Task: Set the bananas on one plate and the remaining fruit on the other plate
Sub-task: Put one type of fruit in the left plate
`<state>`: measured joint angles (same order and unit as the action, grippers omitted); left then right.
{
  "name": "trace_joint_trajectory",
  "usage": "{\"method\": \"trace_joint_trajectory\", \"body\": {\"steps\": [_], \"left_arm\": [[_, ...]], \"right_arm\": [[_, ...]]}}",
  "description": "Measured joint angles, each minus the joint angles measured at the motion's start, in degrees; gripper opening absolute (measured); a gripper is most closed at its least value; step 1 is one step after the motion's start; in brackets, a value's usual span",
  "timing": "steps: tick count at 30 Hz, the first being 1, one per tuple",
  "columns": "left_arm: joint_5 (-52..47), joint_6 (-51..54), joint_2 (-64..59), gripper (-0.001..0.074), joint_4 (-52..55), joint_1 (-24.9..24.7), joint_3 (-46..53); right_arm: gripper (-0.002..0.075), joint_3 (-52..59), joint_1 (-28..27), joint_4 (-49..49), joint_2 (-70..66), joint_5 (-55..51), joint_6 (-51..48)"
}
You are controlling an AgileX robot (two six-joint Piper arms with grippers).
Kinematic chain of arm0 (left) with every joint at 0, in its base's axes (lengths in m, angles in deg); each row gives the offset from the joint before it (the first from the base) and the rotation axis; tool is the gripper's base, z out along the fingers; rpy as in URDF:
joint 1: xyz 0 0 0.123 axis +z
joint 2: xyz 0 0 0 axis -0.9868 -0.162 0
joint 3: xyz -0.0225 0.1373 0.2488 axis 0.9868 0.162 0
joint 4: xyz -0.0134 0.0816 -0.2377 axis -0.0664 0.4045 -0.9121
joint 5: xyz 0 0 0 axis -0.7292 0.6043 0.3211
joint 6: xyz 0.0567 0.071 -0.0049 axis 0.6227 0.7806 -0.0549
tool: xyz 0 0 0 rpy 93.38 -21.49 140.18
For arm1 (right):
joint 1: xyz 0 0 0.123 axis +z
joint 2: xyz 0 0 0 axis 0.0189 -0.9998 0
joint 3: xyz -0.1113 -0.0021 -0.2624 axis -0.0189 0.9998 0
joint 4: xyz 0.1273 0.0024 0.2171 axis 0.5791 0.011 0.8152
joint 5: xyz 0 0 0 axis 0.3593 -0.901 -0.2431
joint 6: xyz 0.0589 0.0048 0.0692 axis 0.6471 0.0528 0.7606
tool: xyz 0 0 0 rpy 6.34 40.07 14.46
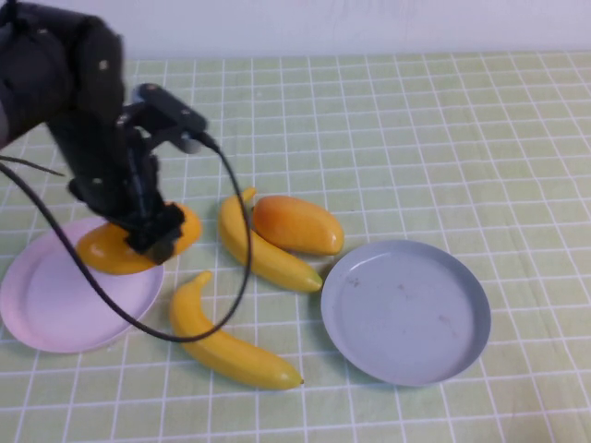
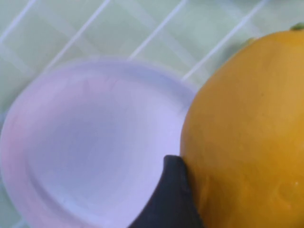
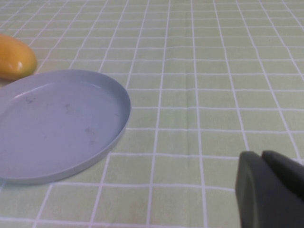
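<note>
left gripper [image 1: 152, 235]: fingers mostly hidden by arm and mango [image 1: 125, 245]
mango: middle covered by gripper; cut off in left wrist view
pink plate [image 1: 65, 305]: 1 o'clock rim hidden under mango
right gripper [image 3: 270, 190]: cropped at frame corner, only in right wrist view

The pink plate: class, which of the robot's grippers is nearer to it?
Left. The left gripper is at the pink plate's far rim, its jaws around an orange fruit. The right gripper is away on the table's right side, beyond the grey-blue plate.
</note>
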<state>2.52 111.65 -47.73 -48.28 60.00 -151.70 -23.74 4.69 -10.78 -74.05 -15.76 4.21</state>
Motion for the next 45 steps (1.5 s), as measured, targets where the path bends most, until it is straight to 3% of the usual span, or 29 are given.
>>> {"method": "trace_joint_trajectory", "body": {"steps": [9,15,19,25,34,39,45], "left_arm": [[11.20,-7.73,0.13,0.0533,-0.88,14.74,11.24],[17.93,-8.41,0.13,0.0533,-1.50,17.44,12.93],[19.18,-8.41,-0.18,0.0538,-2.02,17.44,12.93],[19.07,-8.41,-1.51,0.0633,-2.10,17.44,12.97],[17.37,-7.71,2.02,0.0647,-4.29,16.98,9.86],[14.77,3.69,3.08,0.0634,-9.19,12.61,5.90],[14.31,25.96,2.61,0.0543,-12.66,3.00,4.39]], "right_arm": [[-0.0016,0.00,0.00,0.00,0.00,0.00,0.00],[-0.0015,0.00,0.00,0.00,0.00,0.00,0.00],[-0.0015,0.00,0.00,0.00,0.00,0.00,0.00],[-0.0016,0.00,0.00,0.00,0.00,0.00,0.00],[-0.0016,0.00,0.00,0.00,0.00,0.00,0.00],[-0.0016,0.00,0.00,0.00,0.00,0.00,0.00],[-0.0015,0.00,0.00,0.00,0.00,0.00,0.00]]}}
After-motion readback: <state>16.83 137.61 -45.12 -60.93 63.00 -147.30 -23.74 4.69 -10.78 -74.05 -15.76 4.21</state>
